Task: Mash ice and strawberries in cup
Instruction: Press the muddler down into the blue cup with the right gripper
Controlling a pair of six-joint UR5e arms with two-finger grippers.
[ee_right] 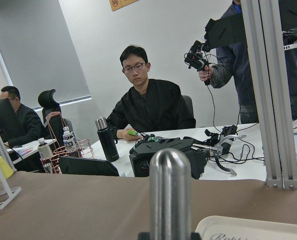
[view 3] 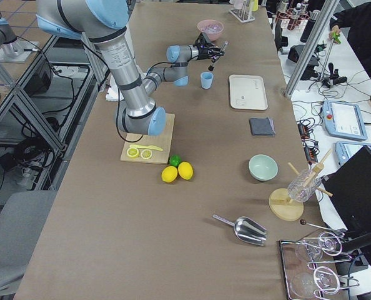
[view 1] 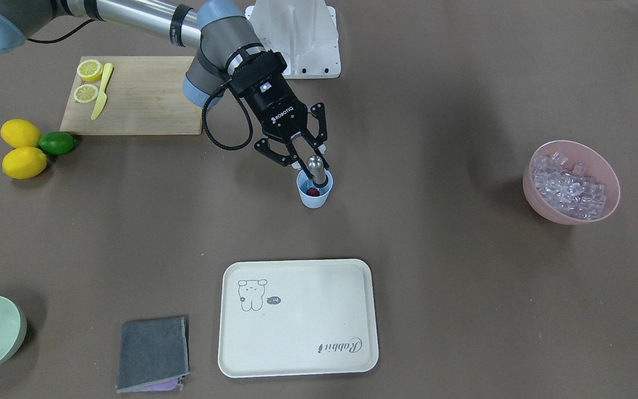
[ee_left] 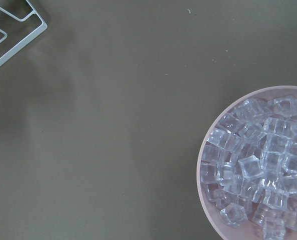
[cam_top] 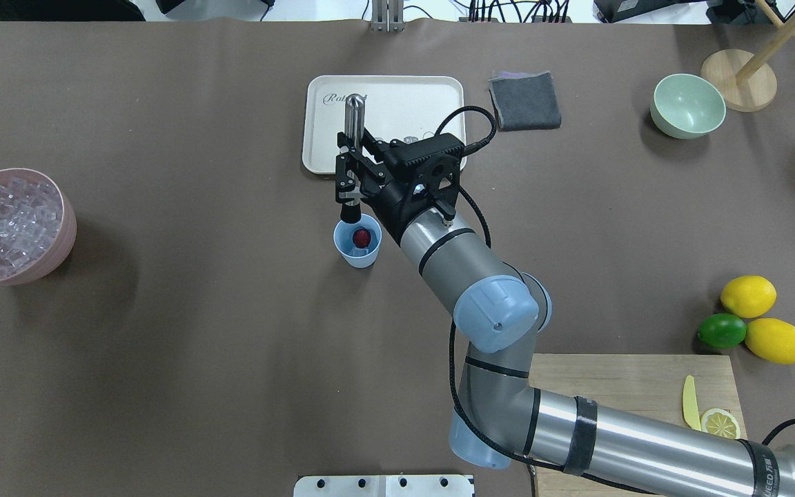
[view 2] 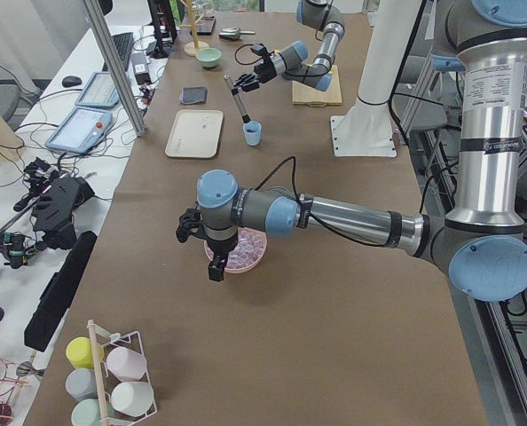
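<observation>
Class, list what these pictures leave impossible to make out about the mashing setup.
- Bottom of the cup: the strawberry and the muddler cover it in the overhead and front views.
- The muddler's lower end: cut off by the right wrist view's bottom edge.

Open table (view 1: 407,233) surrounds the cup (view 1: 314,195); the muddler (view 1: 315,169) leaves its mouth mostly open.

**Robotics lab beside office desks**

A grey-and-blue robot arm (cam_top: 494,304) works over a long brown-covered table (cam_top: 163,359). Beyond its end effector (view 1: 310,158) are teach pendants (view 3: 346,120), tangled cables (view 2: 11,244), aluminium posts (ee_right: 268,90) and people (ee_right: 148,107) at desks.
</observation>
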